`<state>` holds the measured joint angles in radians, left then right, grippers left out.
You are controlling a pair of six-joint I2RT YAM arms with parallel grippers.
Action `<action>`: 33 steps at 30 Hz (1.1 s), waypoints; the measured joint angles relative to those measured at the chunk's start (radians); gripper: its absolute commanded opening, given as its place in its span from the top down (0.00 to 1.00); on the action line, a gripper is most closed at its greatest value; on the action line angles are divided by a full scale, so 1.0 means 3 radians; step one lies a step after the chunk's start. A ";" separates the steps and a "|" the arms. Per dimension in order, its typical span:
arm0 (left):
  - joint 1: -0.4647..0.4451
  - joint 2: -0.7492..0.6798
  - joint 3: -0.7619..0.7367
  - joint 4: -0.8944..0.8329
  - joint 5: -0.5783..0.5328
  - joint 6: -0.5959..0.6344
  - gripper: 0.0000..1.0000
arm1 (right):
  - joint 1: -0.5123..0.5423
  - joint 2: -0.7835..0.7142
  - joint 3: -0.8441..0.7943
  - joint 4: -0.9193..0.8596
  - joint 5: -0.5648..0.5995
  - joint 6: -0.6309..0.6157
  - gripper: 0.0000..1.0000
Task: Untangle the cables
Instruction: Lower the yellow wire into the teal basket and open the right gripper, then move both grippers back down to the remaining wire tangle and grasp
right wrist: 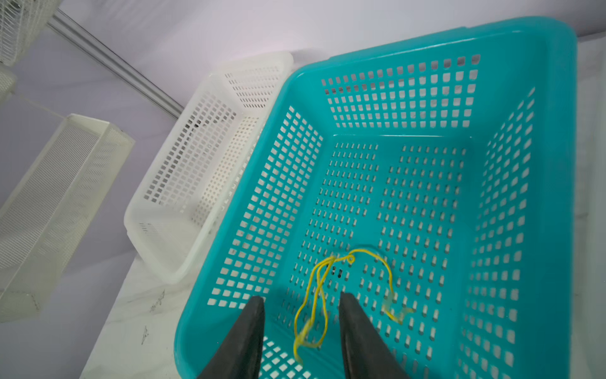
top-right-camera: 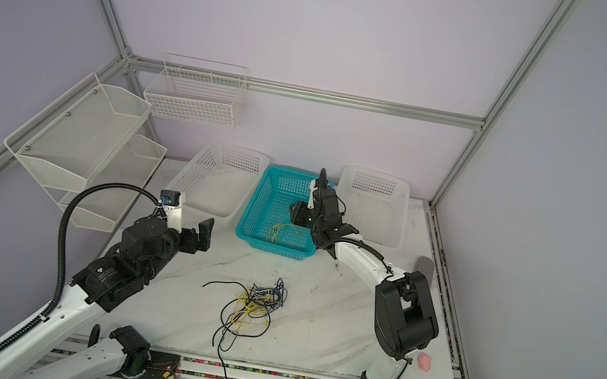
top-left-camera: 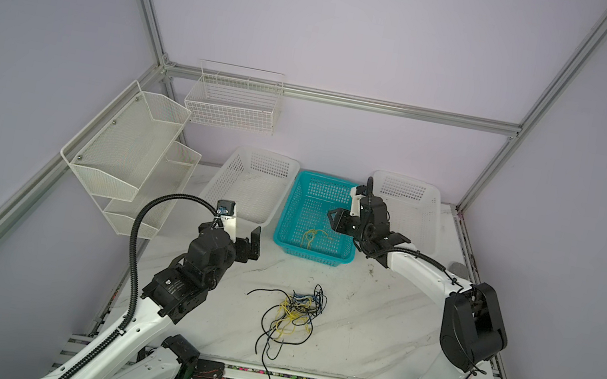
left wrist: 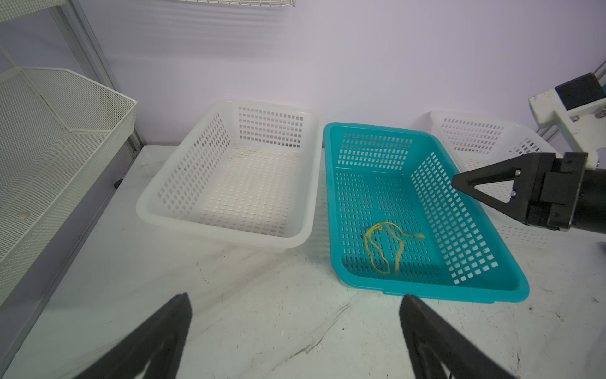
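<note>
The cables (top-left-camera: 295, 311) lie as a tangle of yellow, black and dark blue cords on the marble table, also in the other top view (top-right-camera: 251, 308); one black end trails over the front edge. A single yellow cable (right wrist: 328, 288) lies loose on the floor of the teal basket (right wrist: 554, 137), its near end blurred. My right gripper (right wrist: 301, 298) hangs over that basket, open, its fingers on either side of the cable and not touching it. My left gripper (left wrist: 295, 298) is open and empty above bare table, left of the basket (top-left-camera: 311, 254).
Two white plastic baskets (top-left-camera: 251, 190) (top-left-camera: 412, 209) flank the teal one at the back. A white mesh rack (top-left-camera: 131, 152) and a wire shelf (top-left-camera: 235, 102) hang on the left and back walls. A pink object (top-right-camera: 424, 361) sits near the right arm's base.
</note>
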<state>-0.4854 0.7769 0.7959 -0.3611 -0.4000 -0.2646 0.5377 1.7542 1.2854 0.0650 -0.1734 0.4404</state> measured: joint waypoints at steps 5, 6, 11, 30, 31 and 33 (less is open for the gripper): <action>0.0000 0.0000 -0.0004 -0.0008 0.0052 -0.0009 0.00 | 0.0084 -0.0112 -0.0023 -0.0102 -0.0004 -0.0042 0.49; 0.0001 0.0001 -0.0004 -0.0025 0.0089 -0.0018 0.00 | 0.0126 -0.0188 -0.0074 -0.0111 -0.0008 -0.0053 0.49; 0.0000 0.0058 0.0000 -0.0271 0.0375 -0.0254 0.00 | 0.0326 -0.0771 -0.0546 -0.0187 -0.0019 -0.0088 0.51; -0.0399 -0.0282 -0.0326 -0.0885 0.1970 -0.1970 0.02 | 0.1306 -0.1825 -0.2089 -0.0361 0.0081 0.0435 0.62; -0.0430 -0.0300 -0.0355 -0.0886 0.1987 -0.2027 0.04 | 0.1342 -0.1825 -0.2098 -0.0361 0.0109 0.0451 0.62; -0.0488 -0.0306 -0.0411 -0.0905 0.2026 -0.2097 0.05 | 0.1443 -0.1825 -0.2098 -0.0366 0.0207 0.0478 0.62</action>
<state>-0.6319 0.6849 0.6727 -0.6327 0.2077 -0.8936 0.9707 1.2068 0.6559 -0.0448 -0.1112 0.5838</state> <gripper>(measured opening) 0.965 0.380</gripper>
